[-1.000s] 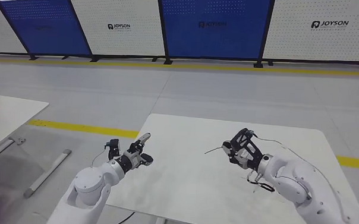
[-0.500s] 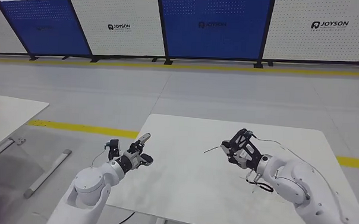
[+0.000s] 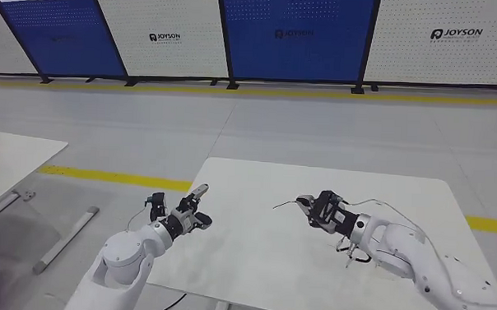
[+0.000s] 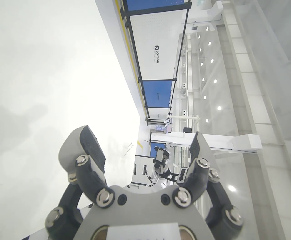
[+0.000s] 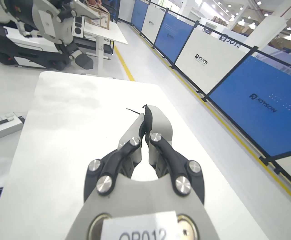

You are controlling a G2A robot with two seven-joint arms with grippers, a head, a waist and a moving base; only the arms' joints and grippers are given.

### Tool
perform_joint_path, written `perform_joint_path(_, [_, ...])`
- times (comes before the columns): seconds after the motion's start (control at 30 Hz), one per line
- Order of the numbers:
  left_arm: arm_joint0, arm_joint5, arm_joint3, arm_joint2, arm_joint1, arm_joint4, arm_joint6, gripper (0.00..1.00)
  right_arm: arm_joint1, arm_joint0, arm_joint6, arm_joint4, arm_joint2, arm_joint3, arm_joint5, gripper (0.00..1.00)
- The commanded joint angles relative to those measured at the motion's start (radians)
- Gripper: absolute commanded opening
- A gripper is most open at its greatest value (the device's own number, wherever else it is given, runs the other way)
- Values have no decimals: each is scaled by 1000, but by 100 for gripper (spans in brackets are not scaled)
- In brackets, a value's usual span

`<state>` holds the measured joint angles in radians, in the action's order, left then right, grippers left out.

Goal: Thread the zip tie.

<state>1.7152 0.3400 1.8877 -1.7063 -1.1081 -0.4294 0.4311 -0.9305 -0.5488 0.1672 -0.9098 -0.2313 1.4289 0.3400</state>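
Top view: white table, blue-white panels behind; left fingers wide, right fingers pinching zip tie.

Partition panels: logo + wordmark on each, far beyond right gripper.
Wrist sticker: short printed code, just behind that gripper.

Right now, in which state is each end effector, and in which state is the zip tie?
left end effector: open, holding nothing, at the left edge of the table.
right end effector: shut on the zip tie, over the table.
zip tie: gripped, with one thin end sticking out past the fingertips; I cannot tell whether it is threaded.
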Motion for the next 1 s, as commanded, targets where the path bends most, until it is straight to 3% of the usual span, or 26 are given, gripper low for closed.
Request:
perform_joint_path(0.0, [0, 0, 0, 0, 0, 0, 0, 100, 1, 37, 25, 26, 54, -15, 0, 0])
perform_joint_path(0.47, [0, 0, 0, 0, 0, 0, 0, 100, 1, 35, 24, 23, 52, -16, -3, 0])
perform_joint_path(0.7, [0, 0, 0, 0, 0, 0, 0, 100, -9, 16, 60, -159, 26, -23, 0, 0])
perform_joint_path(0.97, [-6, 0, -1, 7, -1, -7, -2, 100, -9, 16, 60, -159, 26, -23, 0, 0])
